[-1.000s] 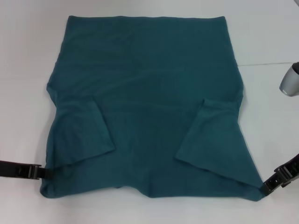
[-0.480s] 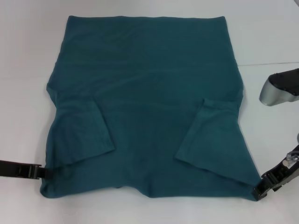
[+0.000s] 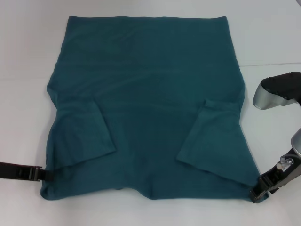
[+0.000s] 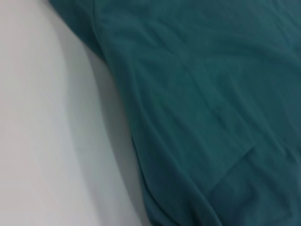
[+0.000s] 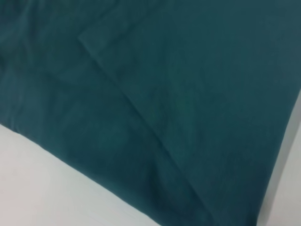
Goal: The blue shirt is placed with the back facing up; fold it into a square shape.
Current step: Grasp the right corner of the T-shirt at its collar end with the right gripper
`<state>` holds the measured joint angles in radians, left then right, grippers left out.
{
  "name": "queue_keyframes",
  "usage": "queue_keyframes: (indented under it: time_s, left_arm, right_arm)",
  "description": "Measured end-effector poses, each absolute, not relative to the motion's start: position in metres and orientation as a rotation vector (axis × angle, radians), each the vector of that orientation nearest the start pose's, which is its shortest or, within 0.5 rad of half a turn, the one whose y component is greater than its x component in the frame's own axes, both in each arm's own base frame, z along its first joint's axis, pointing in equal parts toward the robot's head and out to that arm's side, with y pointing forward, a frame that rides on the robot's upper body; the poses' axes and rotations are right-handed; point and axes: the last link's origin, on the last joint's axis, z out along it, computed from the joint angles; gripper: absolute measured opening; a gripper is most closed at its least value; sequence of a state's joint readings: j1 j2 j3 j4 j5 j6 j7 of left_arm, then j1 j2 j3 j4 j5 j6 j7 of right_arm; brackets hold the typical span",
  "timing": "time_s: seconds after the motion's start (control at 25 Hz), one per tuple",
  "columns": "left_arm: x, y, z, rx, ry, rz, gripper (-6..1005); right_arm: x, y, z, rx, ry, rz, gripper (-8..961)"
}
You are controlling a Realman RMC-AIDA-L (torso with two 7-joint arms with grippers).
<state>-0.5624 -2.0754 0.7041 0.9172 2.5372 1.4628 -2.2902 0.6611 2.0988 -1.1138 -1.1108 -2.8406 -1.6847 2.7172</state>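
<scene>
Now spread flat across the white desk (image 3: 28, 56): the plain dark teal-blue knit short-sleeved shirt (image 3: 150, 94), both sleeves folded inward over the body. At its near left corner, touching the hem as a second ago, the black left hand (image 3: 41, 174); open or closed, cannot tell. At the near right corner, the black right hand (image 3: 256, 193), shifted slightly inward and nearer than before, its silver arm risen further into view; grip likewise cannot tell.
</scene>
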Motion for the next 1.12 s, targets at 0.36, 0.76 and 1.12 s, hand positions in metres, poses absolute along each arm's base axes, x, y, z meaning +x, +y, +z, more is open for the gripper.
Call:
queue_keyframes:
  time_s: [0.36,0.76,1.12]
  left_arm:
    - [-0.303,0.346,0.031,-2.324,-1.546,-0.042,27]
    - [-0.303,0.346,0.032,-2.324,-1.544,-0.039,26]
    - [-0.303,0.346,0.032,-2.324,-1.547,-0.038,26]
  right_arm:
    - [0.248,0.345,0.014,-2.258,1.516,-0.697,606]
    - [0.248,0.347,0.006,-2.273,1.519,-0.689,564]
    - [0.245,0.346,0.0,-2.333,1.51,-0.641,526]
